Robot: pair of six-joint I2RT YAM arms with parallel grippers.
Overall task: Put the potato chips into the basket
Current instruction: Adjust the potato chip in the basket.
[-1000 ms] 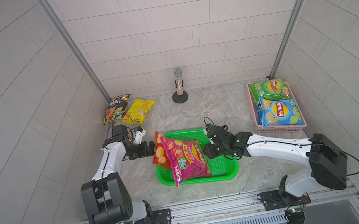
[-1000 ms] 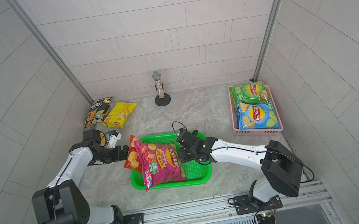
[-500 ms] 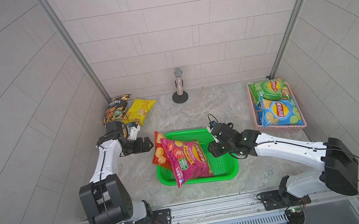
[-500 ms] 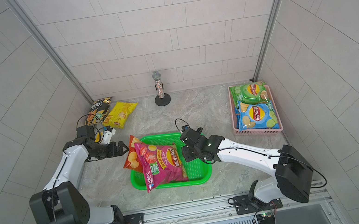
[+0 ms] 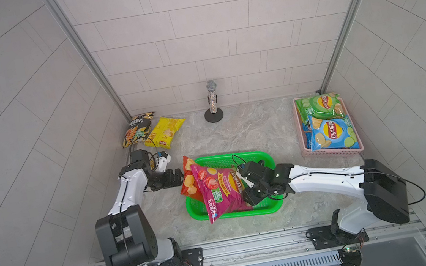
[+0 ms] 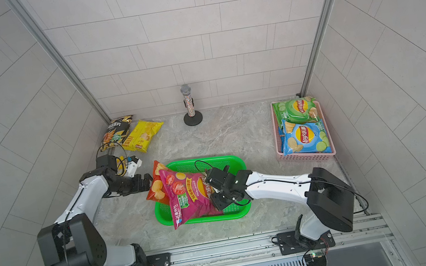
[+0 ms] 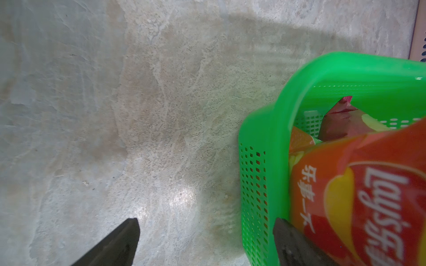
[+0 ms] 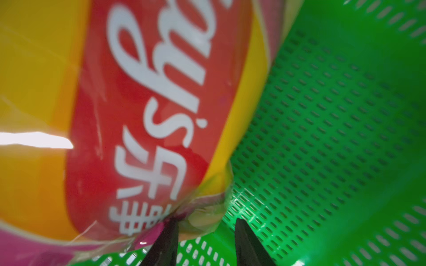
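1. Glossy magenta Lay's chip bag leans in the green perforated plastic basket, overhanging its near rim (glossy red-orange bag alongside).
2. Right gripper: fingers part-spread around its corner, unclamped.
3. Left gripper: fingers wide apart, beside basket.

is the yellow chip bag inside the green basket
No, the yellow chip bag lies on the table beside the black bag, well apart from the green basket.

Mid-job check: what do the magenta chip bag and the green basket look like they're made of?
Magenta bag: thin plastic film, glossy, possibly foil-lined; it shows bright glare, creases and a crimped edge. Green basket: rigid moulded plastic, smooth with slight sheen, judging by its rounded rim and regular perforated walls and floor.
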